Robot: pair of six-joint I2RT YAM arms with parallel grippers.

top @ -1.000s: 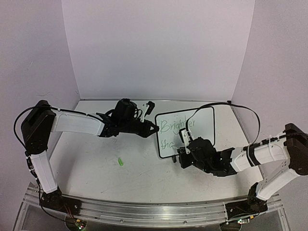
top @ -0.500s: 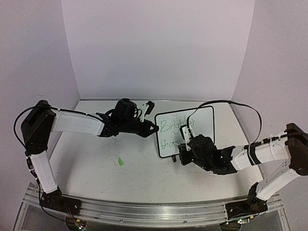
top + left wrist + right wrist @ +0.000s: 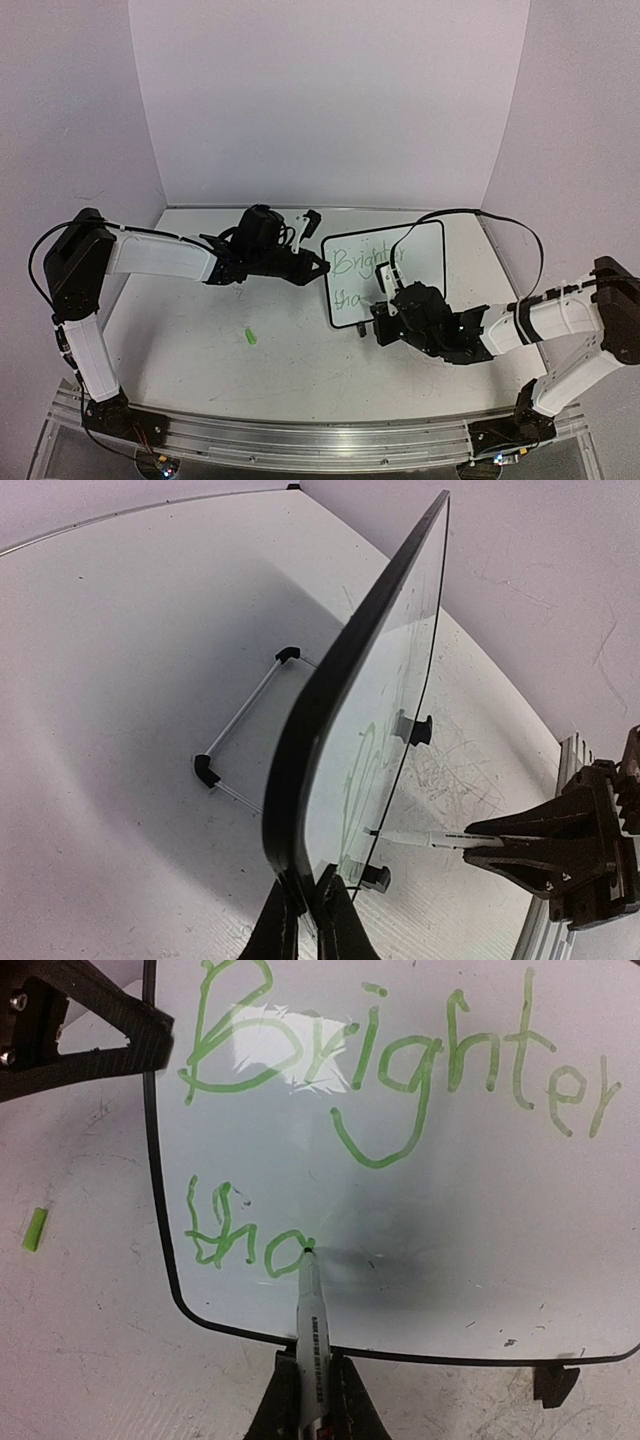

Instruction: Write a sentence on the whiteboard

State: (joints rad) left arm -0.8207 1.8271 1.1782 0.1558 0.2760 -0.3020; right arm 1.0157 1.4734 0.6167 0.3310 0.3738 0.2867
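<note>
Marker [image 3: 311, 1318] tip touches whiteboard [image 3: 500, 1225] — sentence [image 3: 378, 1163] reads "Brighter tha".

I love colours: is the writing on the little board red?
No, the sentence on the whiteboard is light green in the right wrist view.

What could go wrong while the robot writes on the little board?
1. The left gripper pinches the whiteboard by one edge only. The board stands tilted on its feet, so the push of the marker might slide or tip it and spoil the letters.
2. The right gripper holds the thin marker between just two fingers. It might twist, making the green writing wobbly.
</note>
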